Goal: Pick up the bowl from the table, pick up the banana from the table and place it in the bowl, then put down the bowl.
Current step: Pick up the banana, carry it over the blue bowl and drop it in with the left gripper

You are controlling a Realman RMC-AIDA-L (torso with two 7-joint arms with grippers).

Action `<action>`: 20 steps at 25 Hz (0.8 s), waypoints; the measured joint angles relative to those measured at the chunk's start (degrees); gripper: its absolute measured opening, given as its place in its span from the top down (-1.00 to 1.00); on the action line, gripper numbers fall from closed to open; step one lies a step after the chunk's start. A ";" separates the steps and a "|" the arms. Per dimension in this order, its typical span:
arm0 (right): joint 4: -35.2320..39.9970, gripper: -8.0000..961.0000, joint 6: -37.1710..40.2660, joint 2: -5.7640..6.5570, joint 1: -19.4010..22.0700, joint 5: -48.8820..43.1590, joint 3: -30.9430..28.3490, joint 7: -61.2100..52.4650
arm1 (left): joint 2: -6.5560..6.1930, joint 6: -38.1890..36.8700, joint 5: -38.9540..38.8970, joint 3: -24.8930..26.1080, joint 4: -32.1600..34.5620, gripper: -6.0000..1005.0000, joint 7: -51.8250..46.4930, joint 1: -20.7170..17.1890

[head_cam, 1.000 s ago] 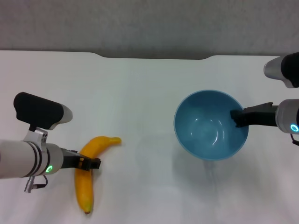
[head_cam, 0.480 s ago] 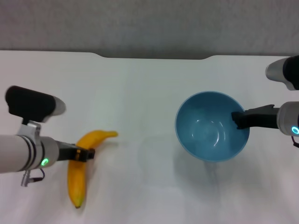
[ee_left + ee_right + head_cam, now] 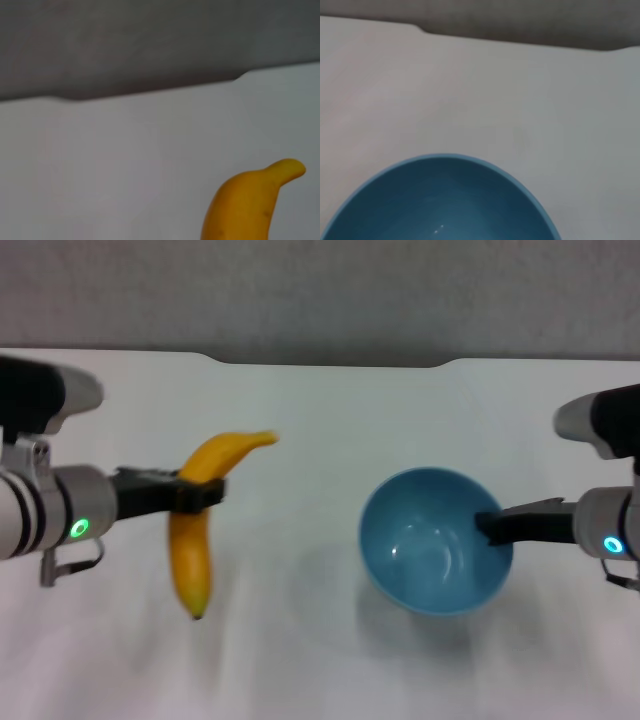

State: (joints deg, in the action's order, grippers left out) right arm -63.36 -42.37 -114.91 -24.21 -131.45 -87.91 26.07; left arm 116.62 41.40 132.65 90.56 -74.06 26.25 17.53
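Note:
My left gripper (image 3: 198,496) is shut on the yellow-orange banana (image 3: 192,540) and holds it above the white table (image 3: 300,420) at the left, dark end hanging down. The banana's stem end also shows in the left wrist view (image 3: 245,200). My right gripper (image 3: 488,528) is shut on the near-right rim of the light blue bowl (image 3: 430,540) and holds it above the table at the right. The bowl is empty; its inside shows low in the right wrist view (image 3: 440,200). Banana and bowl are well apart.
The table's far edge has a shallow notch (image 3: 330,362) against a grey wall. The bowl's shadow lies on the table beneath it. Nothing else stands on the table.
My left gripper has lifted the banana off the table and carried it up and slightly right. My right gripper has moved the bowl left and nearer to me.

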 joint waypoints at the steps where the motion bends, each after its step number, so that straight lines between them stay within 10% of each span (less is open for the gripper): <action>1: 1.42 0.92 0.11 -0.01 -0.91 1.24 0.38 0.56 | 0.01 1.26 -3.46 0.24 -1.33 -0.05 2.30 -0.03; 10: 12.07 0.92 3.46 -0.08 -9.14 11.58 5.59 2.66 | 0.25 4.11 -29.13 0.93 -7.10 -0.06 17.19 0.22; 20: 11.51 0.92 4.36 -0.14 -11.45 19.23 10.55 5.32 | 0.53 0.82 -48.74 -1.43 4.06 -0.07 34.42 3.20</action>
State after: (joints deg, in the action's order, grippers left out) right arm -51.85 -38.01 -115.05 -35.66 -112.23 -77.36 31.39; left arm 117.15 42.21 83.91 89.13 -70.00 60.67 20.72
